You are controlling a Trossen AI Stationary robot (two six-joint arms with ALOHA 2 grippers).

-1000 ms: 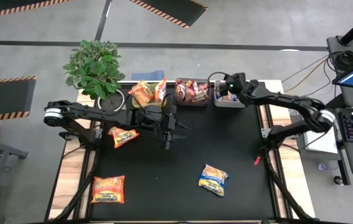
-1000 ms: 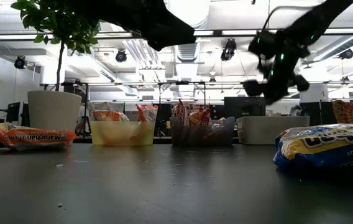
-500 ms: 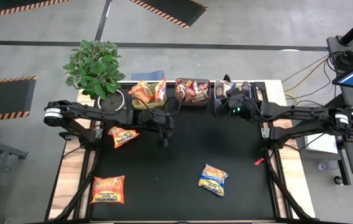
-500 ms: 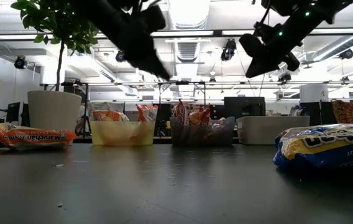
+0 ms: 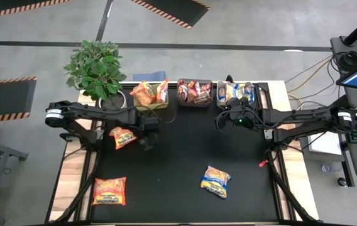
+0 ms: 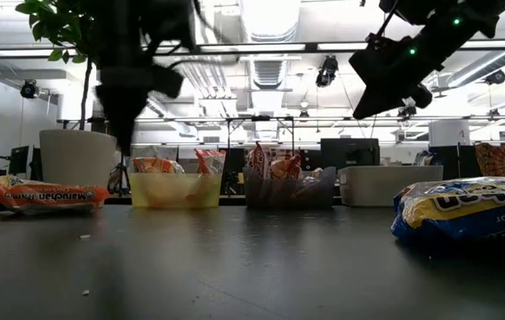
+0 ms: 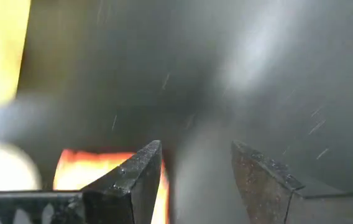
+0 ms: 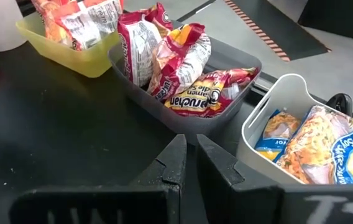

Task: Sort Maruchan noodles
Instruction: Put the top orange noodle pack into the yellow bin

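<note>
Table: black mat [image 5: 185, 154] on a wood-edged top; open hall with ceiling lights beyond, potted plant [image 5: 95, 68] at the far left corner.
Bins: three in a row at the far edge, yellow-green bin [image 8: 71, 56] with orange packets, dark bin [image 8: 164, 112] with red-pink ones, pale bin [image 8: 270, 112] with blue-and-yellow ones.
Left gripper [image 7: 192, 174]: fingers apart, empty, above the mat just beside the orange packet [image 5: 123, 136].
Right gripper [image 8: 189, 163]: fingers together, empty, above the mat in front of the dark and pale bins.
Loose noodles: the orange packet near the left arm, a second orange packet [image 5: 109, 191] at the near left, a blue-and-yellow packet [image 5: 216, 181] near the middle front.
Handling, as a judgement: light, crinkly, slippery film over a brittle block; probably best pinched across the short sides, gently.
</note>
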